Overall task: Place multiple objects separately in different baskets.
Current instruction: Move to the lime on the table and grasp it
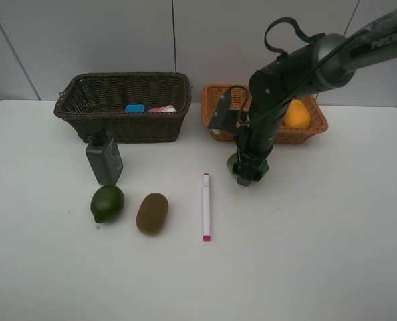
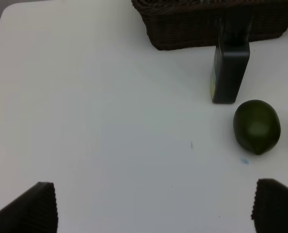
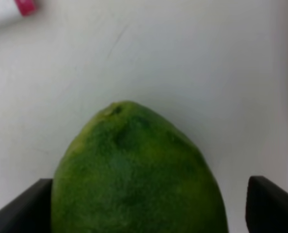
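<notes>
Three of the eight objects are already sorted. The blue eraser (image 1: 135,108) and the pink bottle (image 1: 162,109) lie in the dark brown basket (image 1: 78,110) at the back left of the table (image 1: 319,254), and the orange mango (image 1: 297,115) sits in the light tan basket (image 1: 317,124) at the back right.

Five objects are left on the table. One green fruit (image 3: 139,179) is being addressed, just in front of the light tan basket and nearer the back edge than the front. The right gripper (image 1: 250,170) is lowered around it with the fingers (image 3: 23,208) set wide. The fruit is framed between them, close against one finger and visibly apart from the other, so it is judged not yet gripped.

The other four are untouched:
- The dark green bottle (image 1: 105,160) stands just in front of the dark brown basket.
- The second green fruit (image 1: 107,203) and the brown kiwi (image 1: 152,213) lie side by side nearer the front edge, on the left half.
- The white-pink marker (image 1: 206,206) lies about mid-table, pointing front to back.

The left gripper (image 2: 153,208) is held over bare table on the left side with its fingers spread wide and nothing between them. The bottle and the second green fruit are seen ahead of it.

Less than half of the task is judged done — the fruit under the right gripper is probably meant for the basket with the mango.
</notes>
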You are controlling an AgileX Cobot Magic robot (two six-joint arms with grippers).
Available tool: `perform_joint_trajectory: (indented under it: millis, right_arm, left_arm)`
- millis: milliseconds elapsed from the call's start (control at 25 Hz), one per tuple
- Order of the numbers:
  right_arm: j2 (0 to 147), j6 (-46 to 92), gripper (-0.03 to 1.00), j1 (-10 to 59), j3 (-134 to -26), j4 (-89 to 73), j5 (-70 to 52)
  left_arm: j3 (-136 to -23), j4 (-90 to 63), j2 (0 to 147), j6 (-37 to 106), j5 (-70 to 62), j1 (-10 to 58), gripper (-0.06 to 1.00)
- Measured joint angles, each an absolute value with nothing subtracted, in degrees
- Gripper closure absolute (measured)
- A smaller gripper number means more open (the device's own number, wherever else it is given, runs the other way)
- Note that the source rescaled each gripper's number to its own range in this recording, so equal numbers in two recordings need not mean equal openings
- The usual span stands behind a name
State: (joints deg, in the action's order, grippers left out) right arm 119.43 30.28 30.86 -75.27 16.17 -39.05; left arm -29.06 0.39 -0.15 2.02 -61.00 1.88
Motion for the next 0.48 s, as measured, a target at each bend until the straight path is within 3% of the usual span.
perform_joint_trajectory:
  millis: [160,480]
  right_arm:
    - [119.4,30.3,0.33,30.9,-75.3,16.2,-39.6]
    - [119.4,30.3,0.32,30.9,-75.3,15.8,-40.5]
  left_arm:
    - [-29.1,0.4,-0.2,2.0,-61.0,1.9,-0.06]
    - [-29.1,0.4,-0.2,2.0,-61.0,1.9,-0.06]
